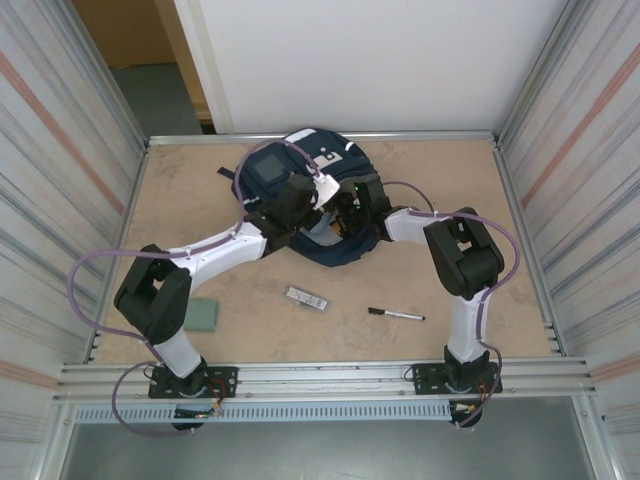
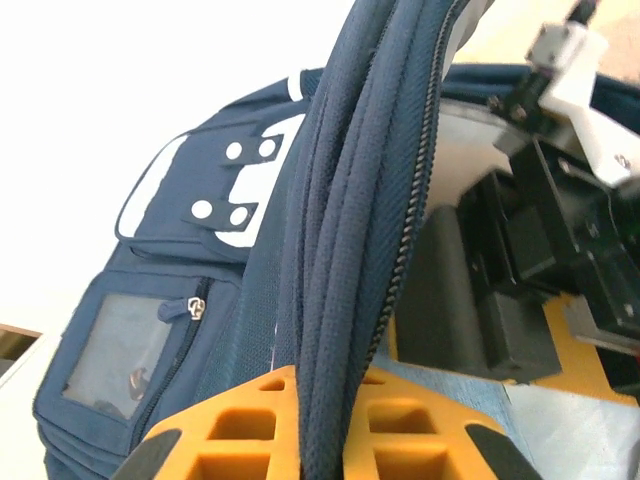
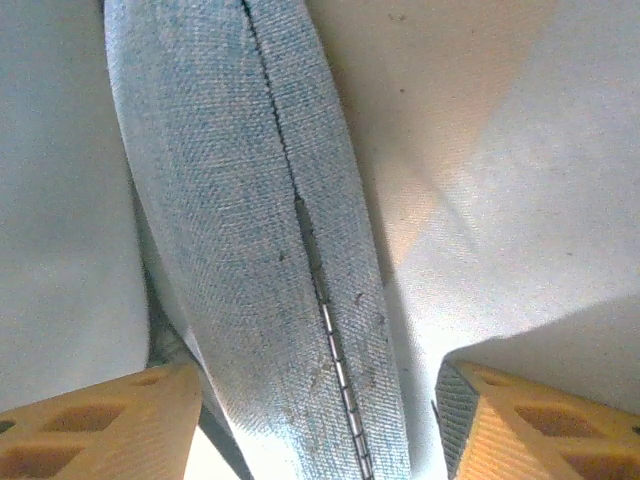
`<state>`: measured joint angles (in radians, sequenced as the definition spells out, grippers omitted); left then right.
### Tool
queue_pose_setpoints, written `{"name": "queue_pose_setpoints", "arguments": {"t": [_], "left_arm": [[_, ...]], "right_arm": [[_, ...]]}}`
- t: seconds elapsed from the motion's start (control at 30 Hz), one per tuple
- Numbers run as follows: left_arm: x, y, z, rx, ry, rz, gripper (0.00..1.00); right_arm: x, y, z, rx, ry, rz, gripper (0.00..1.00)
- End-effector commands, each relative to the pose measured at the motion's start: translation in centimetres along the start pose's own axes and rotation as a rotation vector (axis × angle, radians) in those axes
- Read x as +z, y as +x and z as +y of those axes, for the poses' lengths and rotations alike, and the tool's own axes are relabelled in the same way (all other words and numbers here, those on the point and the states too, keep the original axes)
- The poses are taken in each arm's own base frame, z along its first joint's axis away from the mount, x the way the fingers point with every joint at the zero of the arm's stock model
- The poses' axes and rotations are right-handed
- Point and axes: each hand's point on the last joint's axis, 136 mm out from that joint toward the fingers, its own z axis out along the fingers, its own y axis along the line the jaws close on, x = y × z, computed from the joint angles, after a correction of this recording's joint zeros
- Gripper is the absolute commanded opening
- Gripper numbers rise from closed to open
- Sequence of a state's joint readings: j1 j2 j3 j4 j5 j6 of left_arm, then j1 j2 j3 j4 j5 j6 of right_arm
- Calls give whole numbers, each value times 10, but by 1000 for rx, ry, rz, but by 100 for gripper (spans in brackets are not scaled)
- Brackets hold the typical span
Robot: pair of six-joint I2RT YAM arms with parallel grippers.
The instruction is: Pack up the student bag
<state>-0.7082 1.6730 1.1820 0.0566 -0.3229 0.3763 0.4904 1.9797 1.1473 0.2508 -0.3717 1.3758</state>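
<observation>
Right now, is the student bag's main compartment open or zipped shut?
Open: the left gripper pinches the student bag by its unzipped edge, and pale lining shows beyond it.

The large navy-blue fabric backpack [image 1: 262, 168] lies far on the beige table [image 1: 450, 200]. Nearer lie, left to right, a green flat block [image 1: 204, 314], a small grey case [image 1: 306, 298], a black pen [image 1: 396, 315].

Even light above, glare in the wrist views.
Soft shadows are lying on the table [image 1: 250, 340]; white glare is swallowing the background behind the bag [image 2: 200, 300] in the left wrist view, and the right wrist view is glowing overexposed, a grey shadow crossing its lower right.
</observation>
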Motion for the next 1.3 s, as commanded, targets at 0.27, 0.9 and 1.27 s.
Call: {"name": "queue_pose_setpoints", "arguments": {"t": [0.27, 0.9, 1.27], "left_arm": [[-69, -100, 46, -108, -45, -289, 1], [-111, -106, 54, -239, 1, -389, 0], [-104, -95, 49, -301, 3, -373, 0]], "right_arm": [[13, -2, 17, 73, -110, -61, 43], [28, -26, 62, 71, -263, -255, 27], [67, -49, 92, 102, -333, -392, 30]]}}
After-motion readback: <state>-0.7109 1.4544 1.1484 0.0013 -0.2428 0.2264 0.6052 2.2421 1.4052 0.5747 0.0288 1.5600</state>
